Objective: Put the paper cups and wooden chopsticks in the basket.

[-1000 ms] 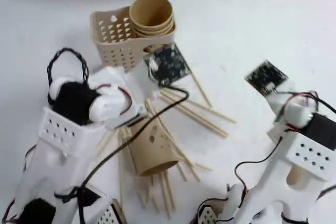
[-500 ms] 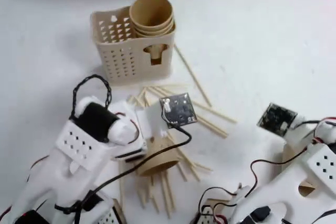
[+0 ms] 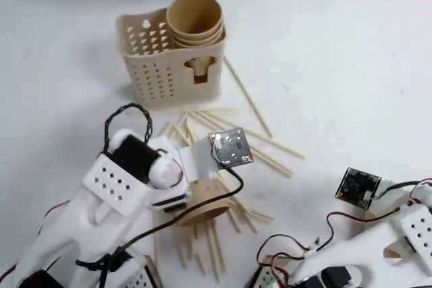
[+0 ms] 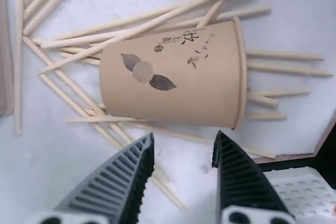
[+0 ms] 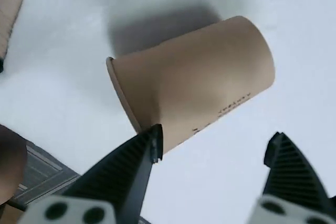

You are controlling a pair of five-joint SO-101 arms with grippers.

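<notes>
left gripper (image 4: 182, 137): jaws apart, nothing held, hanging just over the side of a paper cup (image 4: 173, 85) that lies flat on the scattered chopsticks (image 4: 157, 22)
right gripper (image 5: 215, 135): spread wide, also empty, over a 2nd cup (image 5: 194, 77) lying on its side on bare table
basket (image 3: 152, 65): upright at the far side of the table (image 3: 337, 65), with a stack of cups (image 3: 196, 18) standing in 1 corner; no chopsticks inside as far as visible
step in hand: most likely picking up the lying cup with the left arm (image 3: 121, 187)
doing it well: straight down, 1 finger on each side of the cup wall, mid-body rather than at the rim; gentle squeeze, thin paper probably crumples easily; sticks lie tight against the cup, so worth checking that none ride up with it; lift clear first, then swing to the basket and nest it into the stack
risk: round cup on loose sticks, likely to roll away if only 1 finger touches
changed vs 1.0 s ago: left arm pulled back from beside the basket and now low over the cup; right arm (image 3: 398, 234) retreated toward the near right edge; basket, stack and sticks same as before
</notes>
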